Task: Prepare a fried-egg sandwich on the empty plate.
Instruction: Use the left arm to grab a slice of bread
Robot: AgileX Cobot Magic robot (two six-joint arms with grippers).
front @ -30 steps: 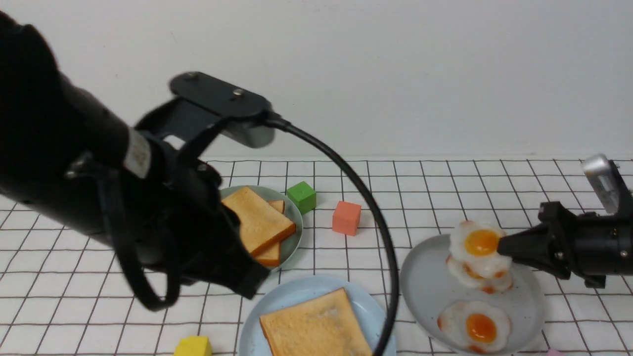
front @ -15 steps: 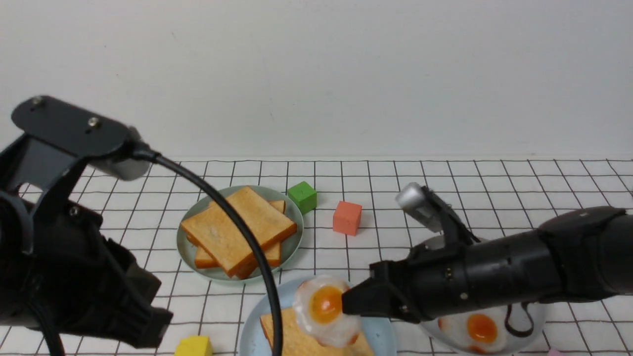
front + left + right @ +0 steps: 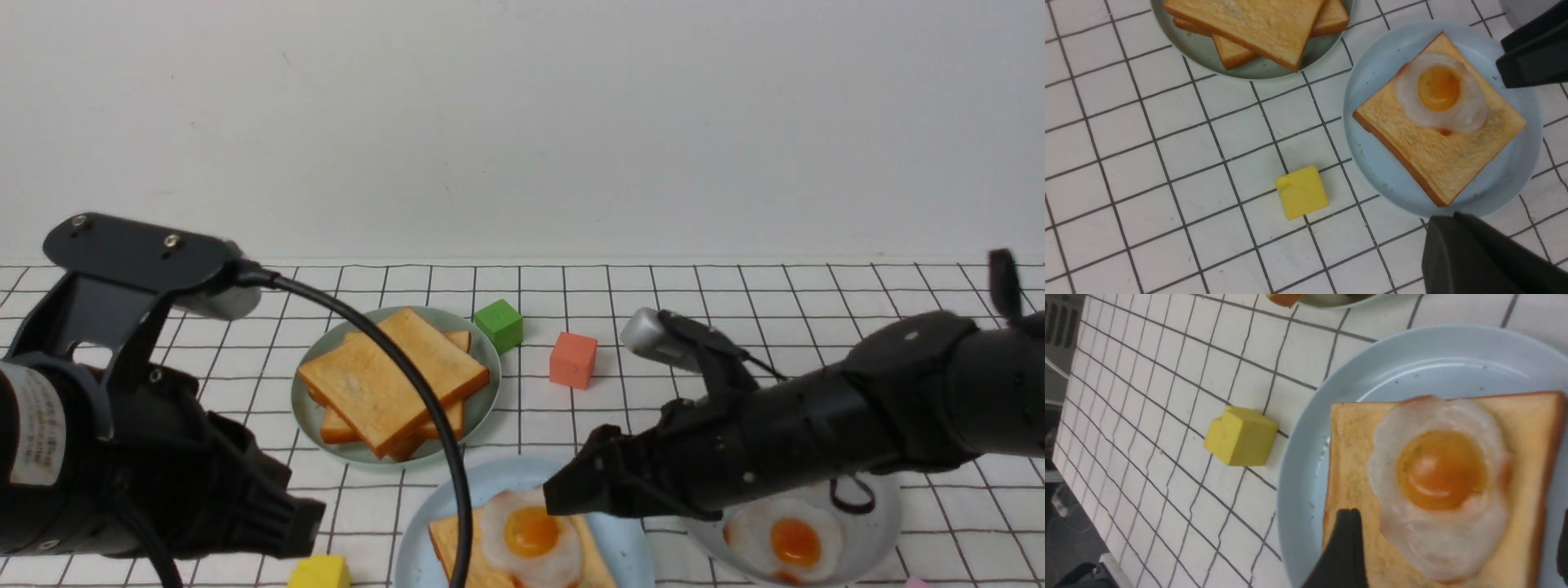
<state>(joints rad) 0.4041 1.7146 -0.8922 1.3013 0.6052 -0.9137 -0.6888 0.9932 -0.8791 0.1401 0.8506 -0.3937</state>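
The light-blue plate (image 3: pixel 506 474) sits at the front centre and holds one golden toast slice (image 3: pixel 447 549). A fried egg (image 3: pixel 531 535) lies flat on that toast, as the left wrist view (image 3: pixel 1439 92) and right wrist view (image 3: pixel 1439 469) also show. My right gripper (image 3: pixel 563 494) hovers low at the plate's right side. It is open, with its fingers either side of the egg (image 3: pixel 1453 547). My left gripper (image 3: pixel 306 527) is shut and empty, left of the plate, its tip near the plate's rim (image 3: pixel 1443 222).
A pale green plate (image 3: pixel 306 416) behind holds stacked toast slices (image 3: pixel 392 376). A grey plate (image 3: pixel 882 506) on the right holds another fried egg (image 3: pixel 784 539), partly hidden by my right arm. A green cube (image 3: pixel 499 324), an orange-red cube (image 3: pixel 572 358) and a yellow cube (image 3: pixel 320 572) lie on the checked cloth.
My right gripper carried an egg from the grey plate leftward, lowered it onto the toast on the light-blue plate and let it go. My left arm drew back to the left and down.
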